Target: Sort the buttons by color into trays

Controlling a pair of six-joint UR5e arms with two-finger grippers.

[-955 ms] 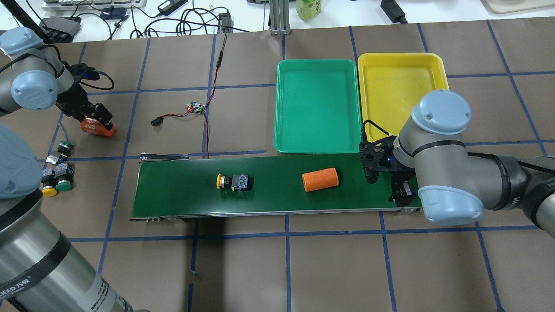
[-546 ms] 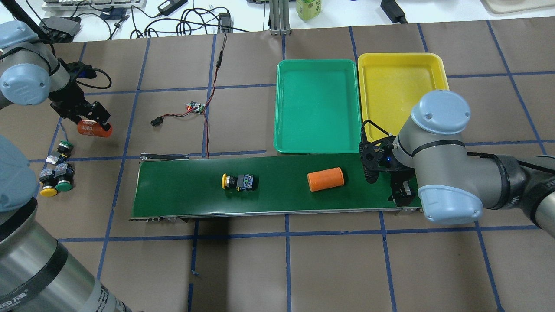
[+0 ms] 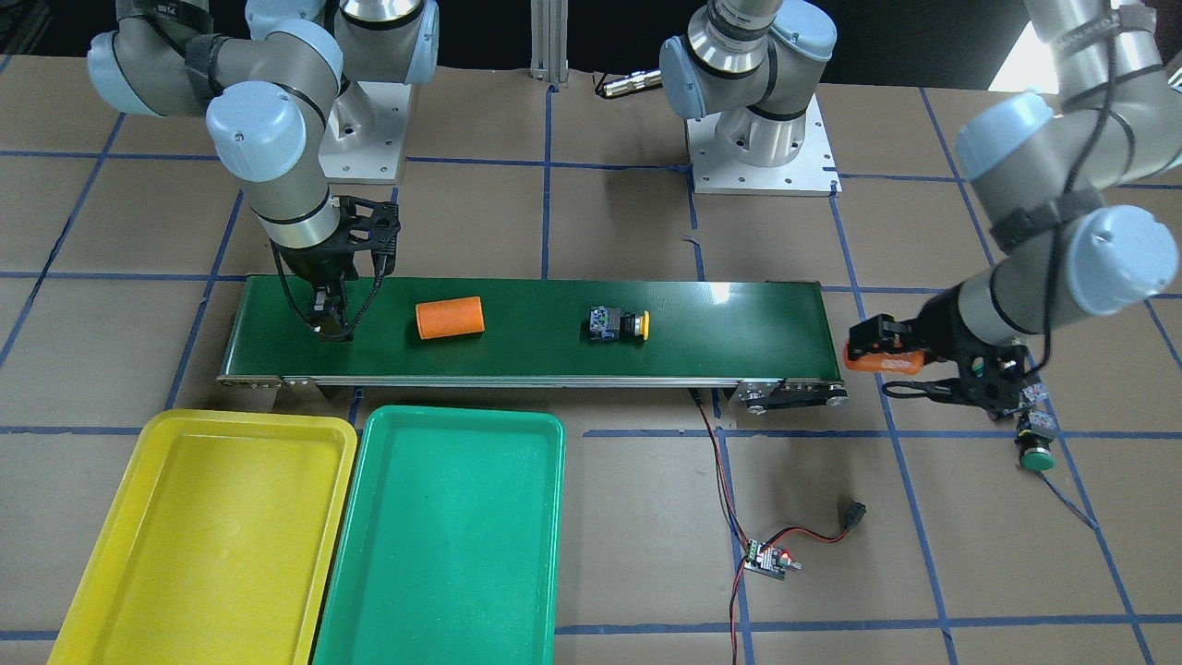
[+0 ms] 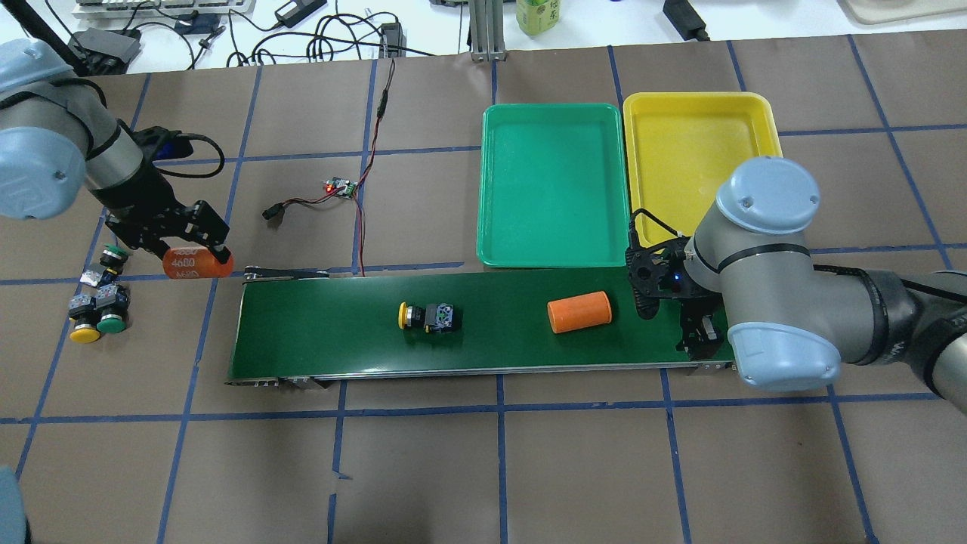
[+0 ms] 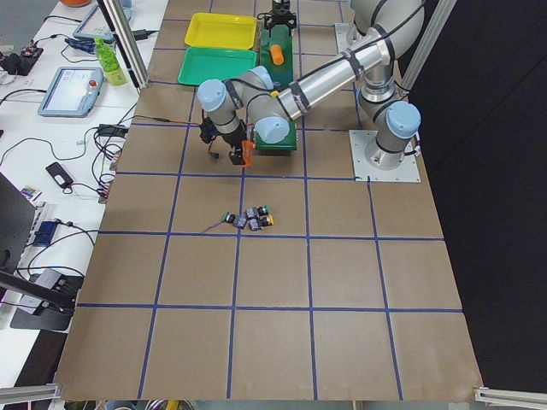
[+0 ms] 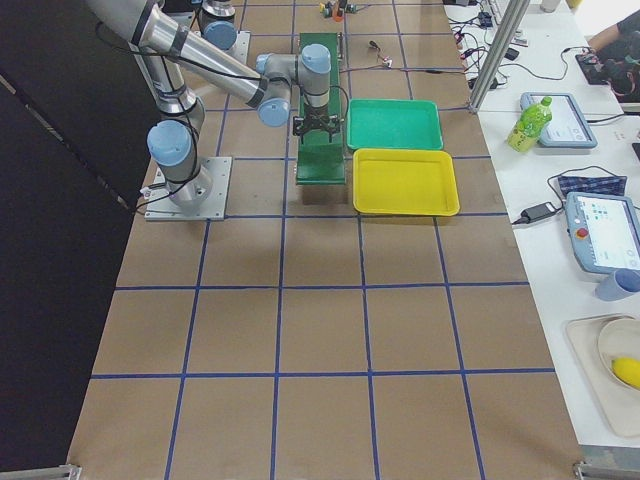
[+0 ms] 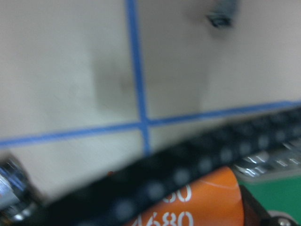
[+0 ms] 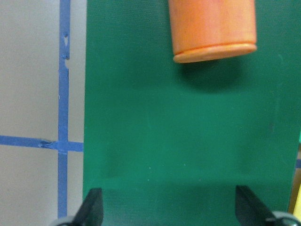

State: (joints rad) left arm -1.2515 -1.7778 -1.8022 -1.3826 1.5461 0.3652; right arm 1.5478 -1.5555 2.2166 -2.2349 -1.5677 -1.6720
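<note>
A long dark-green conveyor belt (image 4: 317,332) is laid across the brown paper-covered table (image 4: 529,468). About midway along the belt, a small black-bodied yellow-capped push-button (image 4: 429,316) is seen lying on its side, its mushroom cap turned toward the belt's left end. A plain orange plastic cylinder (image 4: 579,312) lies on the belt between that button and the right end, apart from both.

Over the belt's right end the right gripper (image 8: 171,212) is held with its fingers spread wide and nothing between them.

Just off the belt's far left corner, the left gripper (image 4: 193,253) is clamped on a second orange cylinder (image 4: 198,266), which is printed with white digits.

Three more black-bodied buttons are found on the table beyond the belt's left end. A lone green-capped button (image 4: 113,255) lies farthest back. A yellow-capped one (image 4: 84,330) and a green-capped one (image 4: 112,323) sit side by side nearer.

Along the belt's far long edge, toward its right end, a shallow rectangular green plastic tray (image 4: 555,185) and a matching yellow plastic tray (image 4: 695,151) are set just beside each other. The yellow one is nearer the right end.
</note>
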